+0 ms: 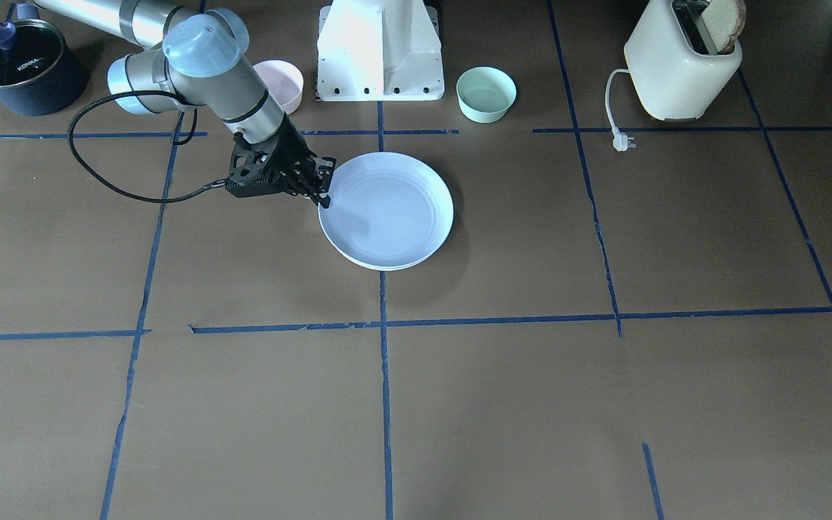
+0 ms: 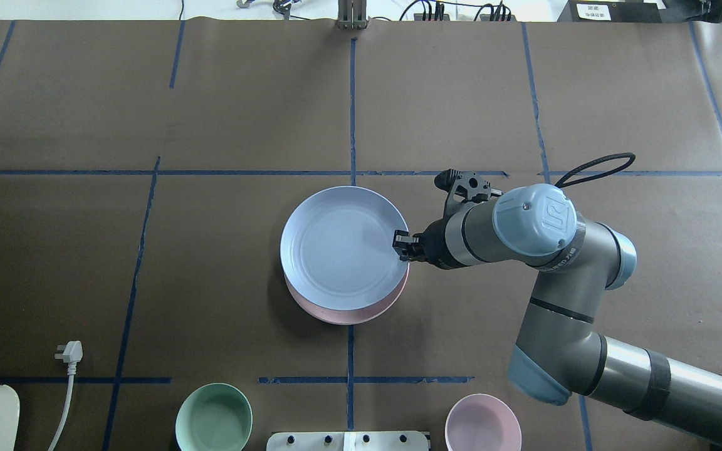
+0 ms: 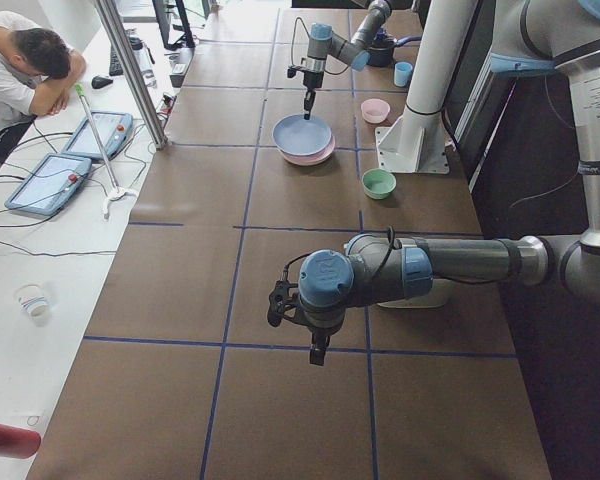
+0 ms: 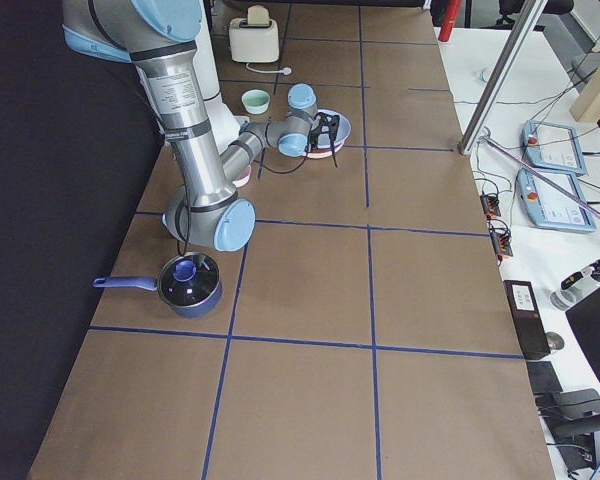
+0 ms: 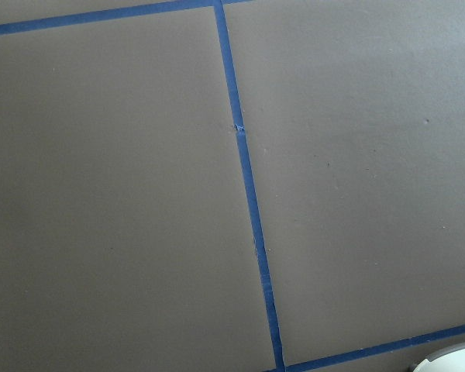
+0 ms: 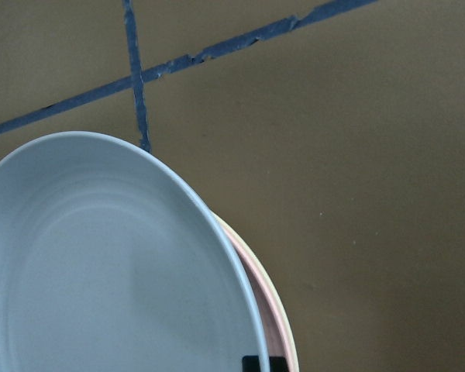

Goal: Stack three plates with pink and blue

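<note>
With the right tool (image 2: 401, 243), pinching the near rim of the light blue plate (image 2: 339, 250): fingers closed down on the rim, one above it and one below, with nothing else in the grip. Spreading out ahead of the fingertips and lying over the pale pink plate (image 2: 342, 316), but not lining up with it. Leaving a pink crescent showing beneath the tool and round to one side of it. Not making out the cream-white plate for certain in any view.

With the left tool (image 3: 318, 352), hanging well apart over bare bench (image 2: 148, 282) and showing only in a side view, with its fingers fully open.

Judging the risks from here:
- Letting go now, with the blue plate sitting off-centre, likely meaning a skewed stack.
- Having the lower finger apparently wedged between the two rims, so risking dragging the blue plate back towards the tool, or nudging the pink one, when withdrawing.
- Holding a wide, shallow plate by one edge only, so risking it pivoting about the fingertips and sagging on the side away from the tool.
- Opening while it is tilted, probably letting it settle onto the pink plate.
</note>
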You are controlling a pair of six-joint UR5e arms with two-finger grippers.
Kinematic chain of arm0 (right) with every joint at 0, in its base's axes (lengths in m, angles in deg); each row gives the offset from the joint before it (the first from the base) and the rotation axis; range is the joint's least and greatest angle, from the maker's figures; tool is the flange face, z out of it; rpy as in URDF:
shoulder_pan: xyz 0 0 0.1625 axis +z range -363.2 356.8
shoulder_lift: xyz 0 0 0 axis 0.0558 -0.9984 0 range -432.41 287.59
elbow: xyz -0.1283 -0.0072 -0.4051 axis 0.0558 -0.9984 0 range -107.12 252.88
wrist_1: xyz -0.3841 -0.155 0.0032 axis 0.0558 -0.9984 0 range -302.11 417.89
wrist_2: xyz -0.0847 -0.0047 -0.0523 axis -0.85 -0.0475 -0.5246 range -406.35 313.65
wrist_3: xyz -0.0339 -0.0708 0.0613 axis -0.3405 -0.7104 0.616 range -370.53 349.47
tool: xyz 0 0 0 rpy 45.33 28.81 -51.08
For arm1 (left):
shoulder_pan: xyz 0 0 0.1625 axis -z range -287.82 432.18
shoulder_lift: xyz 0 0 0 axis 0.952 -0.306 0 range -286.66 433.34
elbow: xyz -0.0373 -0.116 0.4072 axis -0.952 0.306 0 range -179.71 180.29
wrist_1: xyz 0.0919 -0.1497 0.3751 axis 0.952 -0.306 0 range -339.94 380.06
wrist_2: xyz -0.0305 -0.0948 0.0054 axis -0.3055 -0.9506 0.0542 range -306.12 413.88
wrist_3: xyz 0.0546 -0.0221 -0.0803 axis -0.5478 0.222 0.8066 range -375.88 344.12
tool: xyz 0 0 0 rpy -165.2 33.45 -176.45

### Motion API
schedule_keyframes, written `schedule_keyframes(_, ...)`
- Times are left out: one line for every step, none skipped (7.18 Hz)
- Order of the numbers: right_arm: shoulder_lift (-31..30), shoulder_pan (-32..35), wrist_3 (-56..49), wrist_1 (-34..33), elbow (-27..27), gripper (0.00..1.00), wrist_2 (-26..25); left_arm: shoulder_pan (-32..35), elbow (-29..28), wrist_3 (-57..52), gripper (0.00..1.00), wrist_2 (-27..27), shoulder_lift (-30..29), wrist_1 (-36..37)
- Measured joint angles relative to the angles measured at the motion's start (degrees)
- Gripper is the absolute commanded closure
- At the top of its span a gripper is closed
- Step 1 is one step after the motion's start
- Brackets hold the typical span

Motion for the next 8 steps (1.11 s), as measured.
schedule_keyframes(0.00,-0.45,0.03,-0.08,-0.10,0.00,-0.36,0.00,-0.17,0.00,0.00,0.00,-0.06,0.00)
schedule_keyframes(-0.07,-0.73,-0.14,-0.34,-0.13,0.00,-0.33,-0.01,-0.28,0.00,0.00,0.02,-0.15,0.00)
schedule_keyframes(-0.09,-0.20,-0.63,-1.31,-0.03,0.00,0.73,-0.05,-0.31,-0.02,0.00,0.12,-0.30,0.00)
schedule_keyframes(-0.07,1.80,-2.14,-3.11,0.11,0.00,3.65,-0.10,-0.32,-0.10,0.00,0.31,-0.52,0.00)
schedule_keyframes(-0.15,5.25,-5.79,-5.57,0.14,0.00,7.90,-0.13,-0.30,-0.19,0.00,0.51,-0.85,0.00)
schedule_keyframes(-0.31,9.71,-11.79,-9.38,0.05,0.00,12.23,-0.19,-0.27,-0.13,0.00,0.65,-1.16,0.05)
schedule_keyframes(-0.60,14.78,-19.69,-14.28,-0.06,0.00,16.19,-0.26,-0.46,0.88,0.00,0.76,-1.51,0.12)
schedule_keyframes(-1.51,20.28,-29.30,-19.67,-0.12,0.00,19.75,-0.33,-0.79,2.72,0.00,0.87,-1.88,0.16)
